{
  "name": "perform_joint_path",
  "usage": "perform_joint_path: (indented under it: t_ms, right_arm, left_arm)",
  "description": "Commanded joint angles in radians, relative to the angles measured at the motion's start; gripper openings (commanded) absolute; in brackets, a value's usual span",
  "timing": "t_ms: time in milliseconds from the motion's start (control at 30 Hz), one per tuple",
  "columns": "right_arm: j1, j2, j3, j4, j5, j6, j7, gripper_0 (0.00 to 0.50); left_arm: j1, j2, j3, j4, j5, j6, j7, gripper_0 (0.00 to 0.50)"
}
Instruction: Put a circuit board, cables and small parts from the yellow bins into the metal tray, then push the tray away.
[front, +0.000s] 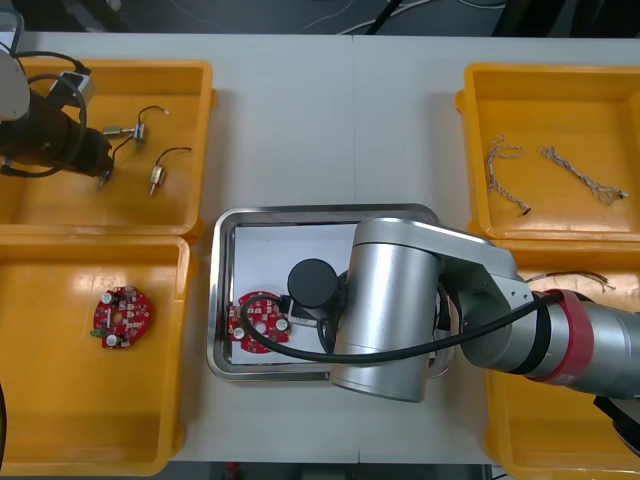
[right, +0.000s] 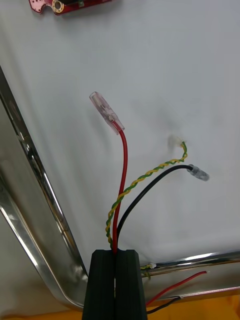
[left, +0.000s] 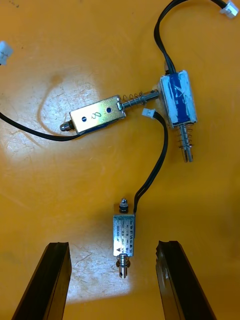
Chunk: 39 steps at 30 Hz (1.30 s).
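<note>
**Cables held over the tray, part lined up in the bin**

The right fingers (right: 102, 285) are pressed together on a bunch of cables (right: 122, 165): one red, one black, one twisted yellow and green. They hold it just inside a corner of the tray (right: 30, 165). The free ends reach over the tray's white floor, while the tails trail back across its rim. A circuit board (front: 255, 322) lies in the tray, apart from the cable ends. The release would go best with the bunch carried deeper into the tray first, so the tails clear the rim and nothing lands on the board.

Beyond the tray and to its left, in the far yellow bin (front: 190, 120), the left fingers (left: 52, 280) are spread on either side of a small metal part (left: 125, 237). They should come straight down and close on the part's body, not on its black lead.
</note>
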Motion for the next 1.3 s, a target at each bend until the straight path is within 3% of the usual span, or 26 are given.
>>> perform_joint_path:
  t_ms: [33,333,933,967,1000,1033,1067,1133,1167,1200,1300]
  right_arm:
    - [0.000,0.021,0.037,-0.009,0.019,0.003,0.003,0.000]
    - [0.034,0.038,0.046,0.015,0.025,-0.027,0.020,0.000]
    - [0.082,0.038,0.042,0.047,0.082,-0.105,0.028,0.000]
    - [0.083,0.038,0.042,0.046,0.083,-0.105,0.025,0.036]
    - [0.082,0.038,0.042,0.046,0.090,-0.105,0.023,0.118]
    - [0.082,0.038,0.042,0.046,0.093,-0.105,0.023,0.146]
    - [0.082,0.036,0.042,0.044,0.103,-0.105,0.020,0.273]
    - [0.082,0.036,0.029,0.044,0.106,-0.108,0.020,0.432]
    - [0.082,0.036,0.028,0.044,0.106,-0.108,0.020,0.449]
    - [0.082,0.035,0.016,0.044,0.099,-0.108,0.020,0.500]
    - [0.082,0.030,-0.008,0.037,0.079,-0.103,0.017,0.500]
  left_arm:
    - [-0.062,-0.009,-0.009,0.018,-0.013,-0.021,-0.048,0.500]
    - [-0.090,-0.033,-0.009,0.089,-0.021,-0.064,-0.058,0.500]
    - [-0.085,-0.059,-0.027,0.109,-0.049,-0.066,-0.048,0.500]
    - [-0.085,-0.061,-0.030,0.109,-0.050,-0.066,-0.048,0.500]
    - [-0.084,-0.059,-0.030,0.110,-0.050,-0.064,-0.048,0.500]
    - [-0.082,-0.059,-0.030,0.110,-0.050,-0.064,-0.046,0.500]
    - [-0.081,-0.059,-0.030,0.109,-0.052,-0.064,-0.046,0.500]
    - [-0.078,-0.059,-0.030,0.109,-0.053,-0.063,-0.046,0.500]
    - [-0.076,-0.061,-0.030,0.109,-0.055,-0.063,-0.044,0.500]
    - [-0.076,-0.059,-0.030,0.110,-0.053,-0.063,-0.043,0.500]
    - [-0.072,-0.059,-0.030,0.109,-0.055,-0.063,-0.040,0.500]
